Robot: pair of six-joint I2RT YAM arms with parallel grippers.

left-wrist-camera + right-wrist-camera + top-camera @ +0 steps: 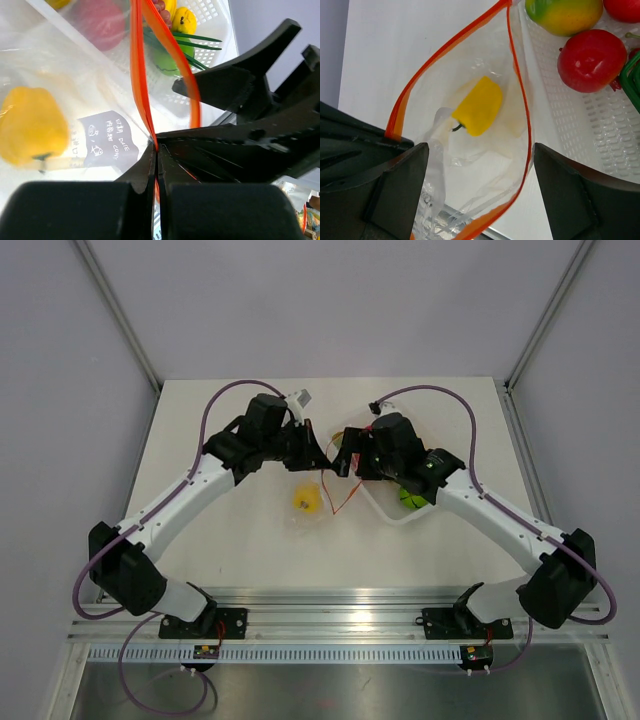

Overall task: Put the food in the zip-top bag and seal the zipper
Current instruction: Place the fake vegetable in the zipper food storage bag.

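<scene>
The clear zip-top bag (318, 508) lies mid-table with its mouth held up and open. Its orange-red zipper (520, 100) forms a loop. The yellow pepper (477, 105) lies inside the bag; it also shows in the top view (305, 500) and the left wrist view (30, 125). My left gripper (156, 150) is shut on the middle of one side of the zipper strip (137, 75). My right gripper (480, 167) is open and empty above the bag's mouth, a finger on each side. A mango (565, 15) and a red fruit (590, 60) lie in the tray.
The translucent white tray (600, 135) stands just right of the bag, partly under my right arm (480, 505). It holds a green round fruit (412, 498), green stalks (200, 42) and other toy food. Both grippers are close together over the bag.
</scene>
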